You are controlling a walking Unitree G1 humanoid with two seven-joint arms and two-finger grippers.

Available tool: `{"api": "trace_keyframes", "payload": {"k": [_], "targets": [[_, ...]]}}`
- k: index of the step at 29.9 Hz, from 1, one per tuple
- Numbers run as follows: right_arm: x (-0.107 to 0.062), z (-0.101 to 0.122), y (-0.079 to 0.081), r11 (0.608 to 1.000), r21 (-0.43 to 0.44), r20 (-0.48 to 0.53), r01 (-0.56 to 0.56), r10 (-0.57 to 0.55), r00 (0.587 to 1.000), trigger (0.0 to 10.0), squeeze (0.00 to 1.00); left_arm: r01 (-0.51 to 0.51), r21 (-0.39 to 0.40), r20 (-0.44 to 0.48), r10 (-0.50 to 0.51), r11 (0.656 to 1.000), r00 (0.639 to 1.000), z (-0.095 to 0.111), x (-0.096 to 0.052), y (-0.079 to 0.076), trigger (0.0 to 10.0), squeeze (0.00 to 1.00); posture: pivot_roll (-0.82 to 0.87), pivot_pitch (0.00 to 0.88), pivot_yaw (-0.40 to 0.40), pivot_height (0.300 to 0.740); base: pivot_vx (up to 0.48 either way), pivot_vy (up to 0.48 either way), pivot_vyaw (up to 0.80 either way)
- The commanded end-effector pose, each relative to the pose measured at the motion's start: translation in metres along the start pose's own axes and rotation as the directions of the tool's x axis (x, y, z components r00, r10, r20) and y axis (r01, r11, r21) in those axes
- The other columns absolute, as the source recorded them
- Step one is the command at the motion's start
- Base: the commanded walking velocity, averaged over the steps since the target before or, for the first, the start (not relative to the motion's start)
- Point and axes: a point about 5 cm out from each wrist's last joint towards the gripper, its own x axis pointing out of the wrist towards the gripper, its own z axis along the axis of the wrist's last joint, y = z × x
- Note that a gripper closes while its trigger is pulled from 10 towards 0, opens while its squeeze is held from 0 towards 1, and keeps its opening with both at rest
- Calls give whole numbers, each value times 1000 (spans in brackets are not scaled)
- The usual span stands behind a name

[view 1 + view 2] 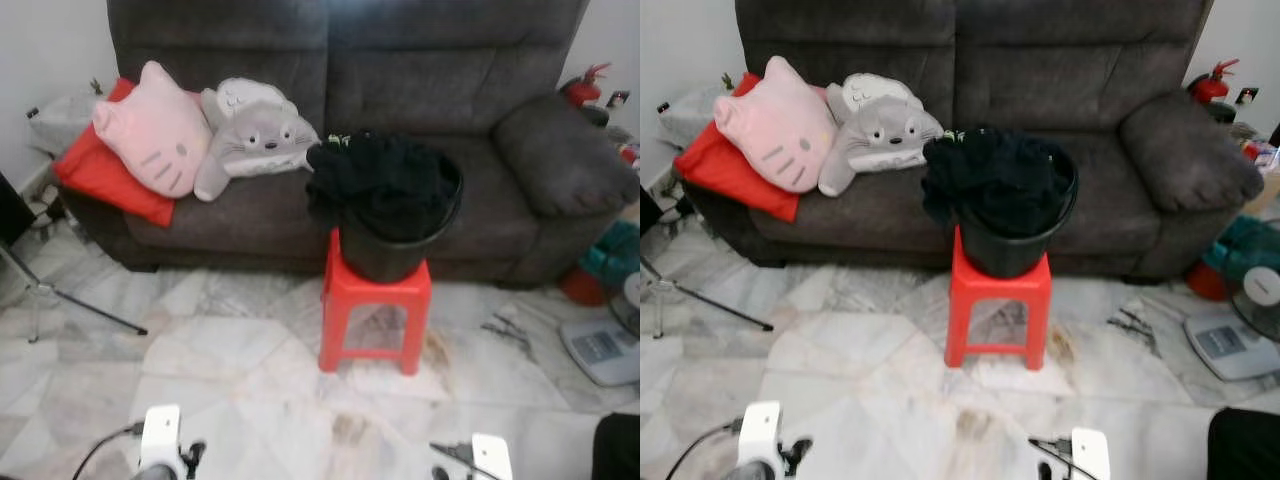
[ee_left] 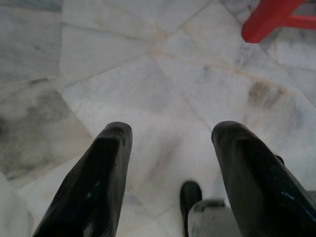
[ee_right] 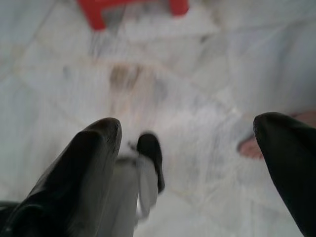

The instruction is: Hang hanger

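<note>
I cannot make out a hanger as such; what I see is a black bucket [image 1: 400, 235] heaped with dark clothes [image 1: 375, 170], and any hanger in that heap is too dark to tell apart. The bucket stands on a red stool [image 1: 375, 315], which stands on the marble floor [image 1: 220, 350] just in front of a dark grey sofa [image 1: 460, 90]. Some of the clothes spill over the bucket's rim on my left side.

My left end effector [image 2: 170, 140] hangs well above the floor with its two black fingers [image 2: 98, 173] spread wide, nothing between them; a leg of the red stool shows beyond it. My right end effector [image 3: 187, 133] is also well above the floor, fingers [image 3: 84, 163] wide apart and holding nothing, with the stool's feet farther ahead. Both are well apart from the bucket.

On the sofa seat, to my left of the bucket, a grey-and-white plush cushion [image 1: 255, 130] leans beside a pink cat-face cushion [image 1: 155, 135], which lies on a red cushion [image 1: 100, 170]. A red fire extinguisher [image 1: 585, 88] sits behind the sofa's arm on my right. On the floor to my right stands a white fan [image 1: 600, 350], and to my left a thin tripod leg [image 1: 85, 305] slants across the tiles.
</note>
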Motion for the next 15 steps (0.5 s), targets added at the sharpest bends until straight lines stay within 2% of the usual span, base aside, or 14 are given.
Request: {"api": "trace_keyframes", "payload": {"k": [1, 3, 8, 15], "targets": [[-1, -7, 3, 1000, 25, -11, 0, 0, 1000, 10000, 0, -7, 3, -25, 7, 1000, 1000, -6, -2, 4, 10000, 0, -60, 0, 52, 740, 0, 0, -531], [-1, -7, 3, 1000, 31, -7, 1, -1, 1000, 10000, 0, -6, 5, -25, 6, 1000, 1000, -6, -2, 4, 10000, 0, -60, 0, 52, 740, 0, 0, -531], [-1, -6, 2, 999, 42, 3, 4, -4, 1000, 10000, 0, -17, 18, -30, 18, 1000, 999, -6, -2, 4, 10000, 0, -62, 0, 48, 740, 0, 0, 0], [-1, -6, 2, 999, 44, 7, 6, -6, 1000, 10000, 0, -16, 12, -30, 16, 1000, 999, -7, -2, 4, 10000, 0, -60, 0, 49, 740, 259, 0, 0]]}}
